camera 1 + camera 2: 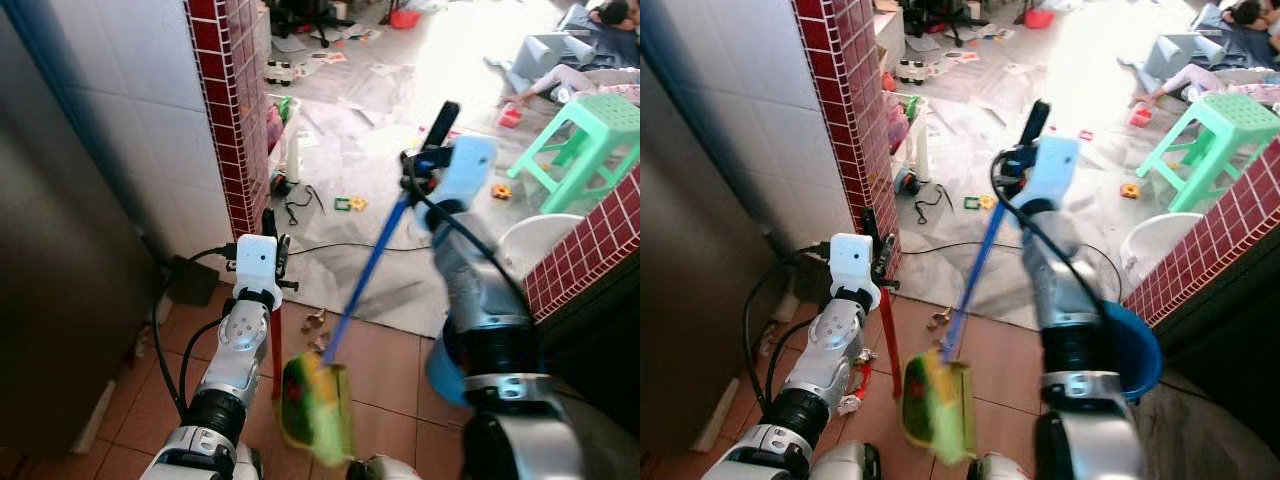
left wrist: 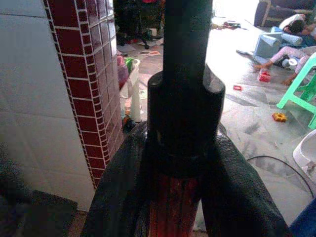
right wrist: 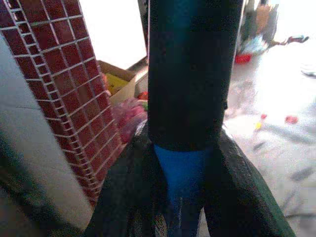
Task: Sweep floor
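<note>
No brand, label or writing can be read on anything here.

The left gripper point(image 1: 271, 232) is clamped on a thin red handle point(image 1: 275, 350) with a black cap at its top point(image 2: 187, 59); the smooth, round red shaft runs straight down from the fingers to the floor point(image 1: 390, 365), standing nearly upright. Its lower end meets the dustpan.

The right gripper point(image 1: 432, 140) is closed on a slim blue handle point(image 1: 365, 275), also capped in black point(image 3: 190, 74), which slants down and toward the robot from the fingers. At its low end hangs a green and yellow broom head, blurred, between the two arms and below both grippers.

The floor beneath is glazed terracotta tile; a few small bits of debris point(image 1: 316, 322) lie just beyond the dustpan. Past the grippers the floor changes to pale grey, strewn with small toys. Beside the left gripper stands a pillar point(image 1: 228, 120) faced in small glossy red tiles with white grout. Beyond the right gripper stands a mint-green plastic stool point(image 1: 580, 140) with a perforated seat.
</note>
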Robot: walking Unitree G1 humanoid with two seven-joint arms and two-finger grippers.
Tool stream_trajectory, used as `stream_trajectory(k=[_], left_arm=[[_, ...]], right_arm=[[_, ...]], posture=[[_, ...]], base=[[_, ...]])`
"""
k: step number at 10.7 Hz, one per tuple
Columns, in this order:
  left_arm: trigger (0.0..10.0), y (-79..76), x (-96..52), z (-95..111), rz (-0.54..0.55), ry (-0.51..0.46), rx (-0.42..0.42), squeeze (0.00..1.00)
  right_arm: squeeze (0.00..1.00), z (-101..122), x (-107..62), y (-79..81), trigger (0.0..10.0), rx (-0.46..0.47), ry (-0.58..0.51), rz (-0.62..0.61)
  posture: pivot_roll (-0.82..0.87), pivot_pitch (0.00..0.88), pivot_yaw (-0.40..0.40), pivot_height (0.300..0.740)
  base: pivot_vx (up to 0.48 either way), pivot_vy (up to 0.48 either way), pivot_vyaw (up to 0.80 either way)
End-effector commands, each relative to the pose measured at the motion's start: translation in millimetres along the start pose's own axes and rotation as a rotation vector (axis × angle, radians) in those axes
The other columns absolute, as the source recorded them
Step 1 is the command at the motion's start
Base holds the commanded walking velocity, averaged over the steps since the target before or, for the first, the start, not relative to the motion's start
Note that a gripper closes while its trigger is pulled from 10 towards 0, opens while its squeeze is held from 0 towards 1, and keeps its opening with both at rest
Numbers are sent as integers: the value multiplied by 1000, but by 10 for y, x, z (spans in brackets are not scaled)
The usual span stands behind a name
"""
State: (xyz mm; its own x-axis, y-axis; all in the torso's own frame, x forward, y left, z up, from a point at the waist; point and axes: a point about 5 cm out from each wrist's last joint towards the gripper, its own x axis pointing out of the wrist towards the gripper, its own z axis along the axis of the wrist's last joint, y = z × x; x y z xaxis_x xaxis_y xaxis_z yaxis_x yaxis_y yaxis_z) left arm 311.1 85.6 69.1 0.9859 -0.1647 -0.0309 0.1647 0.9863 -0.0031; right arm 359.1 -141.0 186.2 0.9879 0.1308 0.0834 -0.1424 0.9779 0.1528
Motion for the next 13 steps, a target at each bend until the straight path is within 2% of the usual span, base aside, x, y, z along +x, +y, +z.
stream_trajectory(k=[1,4,6,7,8,10,11,13], left_arm=[[10000,-60,36,59,-20,-22,-15,0],[10000,-73,41,45,-23,-13,-2,0],[10000,-81,39,42,-27,-13,-5,0],[10000,-70,41,74,-18,-20,12,0],[10000,4,4,225,-20,-93,-4,0],[10000,137,-78,372,-13,-159,-15,0],[10000,192,-108,414,-1,-192,10,0],[10000,239,-160,383,-6,-169,8,0]], right_arm=[[0,245,16,-8,10000,-58,-118,19],[0,547,35,-84,10000,-102,-270,-4],[0,571,32,-133,10000,-193,-300,-30],[0,454,-4,-176,10000,-237,-282,-58],[0,182,-114,-253,10000,-264,-224,-102],[0,-220,-278,-267,10000,-295,-146,-134],[0,-302,-318,-222,10000,-309,-140,-140],[0,-372,-353,-196,10000,-307,-125,-134]], posture=[[-44,21,-33,740],[-47,23,-33,740],[-47,21,-33,740],[-48,22,-35,740],[-44,20,-30,740],[-32,20,-19,740],[-29,12,-10,740],[-31,6,-13,740]], base=[[0,0,0],[0,0,0],[0,0,0],[0,0,0],[0,0,0],[0,0,0],[0,0,0],[0,0,-325]])
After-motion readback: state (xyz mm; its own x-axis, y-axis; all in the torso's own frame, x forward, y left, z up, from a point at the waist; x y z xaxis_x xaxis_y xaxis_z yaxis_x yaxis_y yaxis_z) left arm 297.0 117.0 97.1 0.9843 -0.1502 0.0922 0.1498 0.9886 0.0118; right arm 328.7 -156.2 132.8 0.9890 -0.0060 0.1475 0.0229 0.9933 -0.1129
